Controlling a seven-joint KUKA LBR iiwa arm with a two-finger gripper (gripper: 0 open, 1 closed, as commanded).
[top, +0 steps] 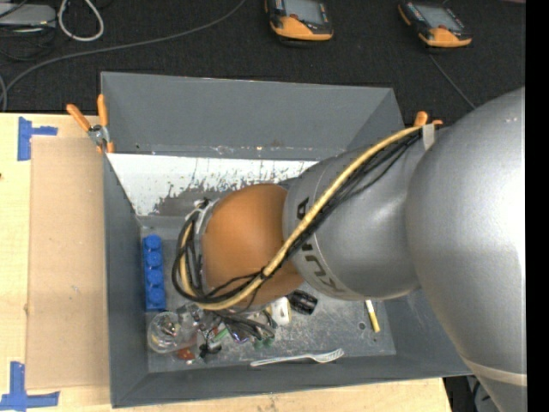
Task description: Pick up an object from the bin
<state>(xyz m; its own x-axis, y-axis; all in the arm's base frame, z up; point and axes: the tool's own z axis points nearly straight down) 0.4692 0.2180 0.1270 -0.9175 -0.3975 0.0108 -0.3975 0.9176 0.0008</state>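
Note:
Dark parts of my gripper (230, 324) show under the arm's orange cover, low over the front left of the bin. Right beside it on the left lies a clear rounded plastic thing (163, 331) with a small red piece (184, 353) next to it. A white piece (280, 312) and a short black cylinder (303, 302) lie just to the gripper's right. A blue studded block (153, 271) stands along the left wall, apart from the gripper. What lies under the cover is hidden.
A clear plastic fork (300, 359) lies along the front wall. A yellow pencil (372, 316) lies at the front right. The arm and its cables cover the bin's middle and right.

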